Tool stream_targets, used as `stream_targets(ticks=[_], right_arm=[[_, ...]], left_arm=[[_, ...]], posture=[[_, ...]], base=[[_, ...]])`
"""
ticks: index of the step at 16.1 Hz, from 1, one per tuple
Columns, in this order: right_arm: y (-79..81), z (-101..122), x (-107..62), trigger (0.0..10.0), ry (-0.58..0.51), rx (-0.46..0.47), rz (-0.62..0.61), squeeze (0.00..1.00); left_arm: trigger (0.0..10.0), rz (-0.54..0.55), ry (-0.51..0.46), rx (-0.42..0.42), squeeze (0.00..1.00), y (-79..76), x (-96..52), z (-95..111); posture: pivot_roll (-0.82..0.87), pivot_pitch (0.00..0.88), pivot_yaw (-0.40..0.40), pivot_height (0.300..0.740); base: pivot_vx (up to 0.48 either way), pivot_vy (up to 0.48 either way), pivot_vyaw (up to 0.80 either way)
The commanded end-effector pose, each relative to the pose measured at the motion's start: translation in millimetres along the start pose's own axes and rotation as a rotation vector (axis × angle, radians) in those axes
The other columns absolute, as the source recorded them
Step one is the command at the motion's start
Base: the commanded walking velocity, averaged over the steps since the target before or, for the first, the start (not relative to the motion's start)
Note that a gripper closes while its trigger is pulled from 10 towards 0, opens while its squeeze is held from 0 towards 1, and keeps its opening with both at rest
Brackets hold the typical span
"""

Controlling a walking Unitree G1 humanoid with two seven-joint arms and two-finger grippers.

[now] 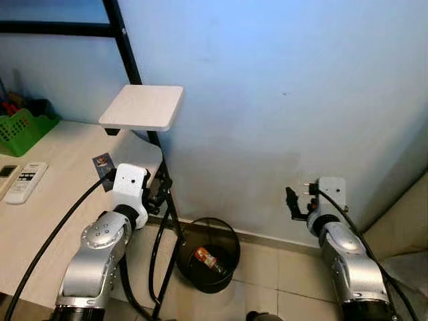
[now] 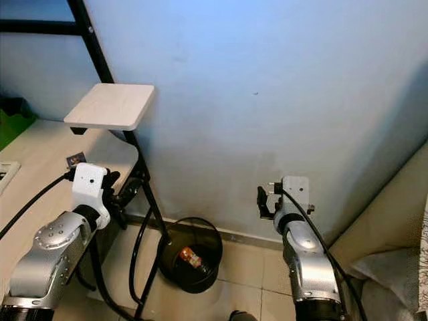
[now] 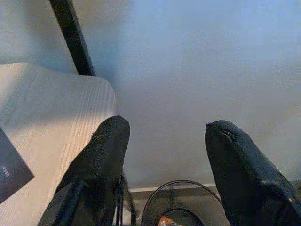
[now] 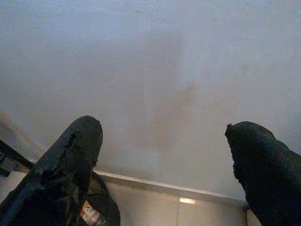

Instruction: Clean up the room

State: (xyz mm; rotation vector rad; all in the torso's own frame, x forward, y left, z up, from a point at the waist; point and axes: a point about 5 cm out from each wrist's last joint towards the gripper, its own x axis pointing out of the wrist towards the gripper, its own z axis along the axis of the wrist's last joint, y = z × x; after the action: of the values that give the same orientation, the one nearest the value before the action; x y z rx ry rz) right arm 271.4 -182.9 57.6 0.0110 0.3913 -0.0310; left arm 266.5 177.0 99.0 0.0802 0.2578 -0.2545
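A black wire bin (image 1: 235, 249) stands on the tiled floor against the wall, between my two arms. Inside it lies a plastic bottle with an orange and red label (image 1: 207, 258). My left gripper (image 1: 159, 194) is open and empty, held at the corner of the pale wooden table (image 1: 47, 207), above and left of the bin. The left wrist view shows its fingers (image 3: 106, 141) apart, with the bin's rim (image 3: 174, 183) below. My right gripper (image 1: 294, 204) is open and empty too, to the right of the bin and facing the wall. A small dark card (image 1: 103, 162) lies on the table near my left wrist.
A white remote (image 1: 27, 182) and a green basket (image 1: 23, 130) sit on the table's left part. A small white shelf (image 1: 142, 107) juts from a black metal post (image 1: 130, 60) above the table corner. Black cables (image 1: 157, 254) hang beside the bin. Beige furniture (image 1: 401, 221) stands at the right.
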Motion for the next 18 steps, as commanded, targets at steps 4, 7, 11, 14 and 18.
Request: stream_targets(ticks=[4, 7, 11, 14, 18], right_arm=[[10.0, 7.7, 4.5, 10.0, -0.017, -0.014, 0.031, 0.0], [9.1, 8.1, 8.0, 10.0, -0.014, -0.028, 0.032, 0.0], [4.6, 8.2, 10.5, 10.0, -0.007, -0.037, 0.025, 0.0], [4.7, 5.0, 10.5, 10.0, 0.0, -0.045, 0.026, 0.0], [3.6, -1.4, 8.8, 10.0, 0.015, -0.034, 0.021, 0.0]], left_arm=[[10.0, 0.069, 0.015, 0.02, 0.0, 5.4, 4.5, -3.1], [10.0, 0.067, 0.005, 0.032, 0.0, 6.0, 7.6, -4.4], [10.0, 0.05, -0.015, 0.004, 0.0, 0.9, 12.0, -4.4], [10.0, 0.078, 0.018, 0.073, 0.0, 2.2, 15.8, -8.6], [10.0, 0.098, -0.013, 0.06, 0.0, 5.0, 13.2, -9.3]], posture=[[0.02, 0.0, 0.032, 0.74], [0.01, 0.0, 0.035, 0.74], [0.01, 0.0, 0.025, 0.74], [0.0, 0.0, 0.024, 0.74], [-0.01, 0.0, 0.038, 0.74]], base=[[0.0, 0.0, -0.61], [0.0, 0.0, -0.61], [0.0, 0.0, -0.61], [0.0, 0.0, -0.61], [0.0, 0.0, -0.61]])
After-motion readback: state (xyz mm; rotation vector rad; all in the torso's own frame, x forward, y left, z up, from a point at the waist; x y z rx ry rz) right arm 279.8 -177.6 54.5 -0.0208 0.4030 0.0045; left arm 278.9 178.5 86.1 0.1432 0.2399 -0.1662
